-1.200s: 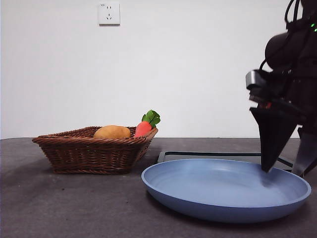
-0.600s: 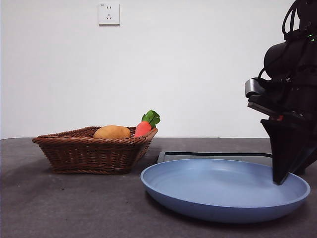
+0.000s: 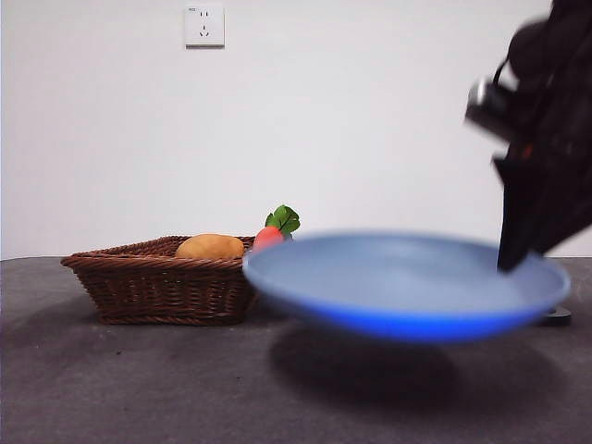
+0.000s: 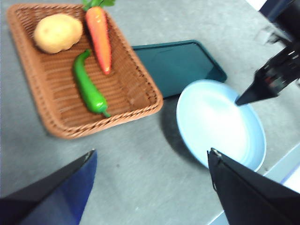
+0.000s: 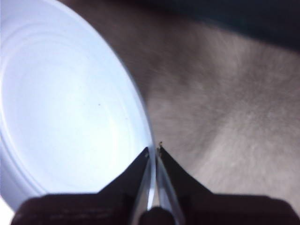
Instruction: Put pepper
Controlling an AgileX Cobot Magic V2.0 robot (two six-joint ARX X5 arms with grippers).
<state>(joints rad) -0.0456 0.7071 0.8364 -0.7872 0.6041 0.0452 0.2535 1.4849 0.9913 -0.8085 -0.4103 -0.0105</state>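
Observation:
The green pepper [image 4: 88, 88] lies in the wicker basket [image 4: 140, 75] beside a carrot [image 4: 99, 38] and a potato [image 4: 57, 32]; in the front view the basket wall hides it. My right gripper [image 5: 153, 151] is shut on the rim of the blue plate [image 5: 70, 117] and holds it lifted off the table; the plate [image 3: 398, 277] hangs in the air, blurred, with the gripper [image 3: 513, 264] at its right rim. My left gripper [image 4: 150, 157] is open and empty, high above the table and out of the front view.
A dark green tray [image 4: 176, 63] lies flat on the table beside the basket, behind the plate. The carrot's leaves [image 3: 283, 219] and the potato [image 3: 210, 246] stick up over the basket [image 3: 166, 282] rim. A wall socket [image 3: 203, 25] is on the back wall.
The right gripper closed on the plate's right rim and lifted it off the table; the plate has risen and shifted left, now blurred with motion.

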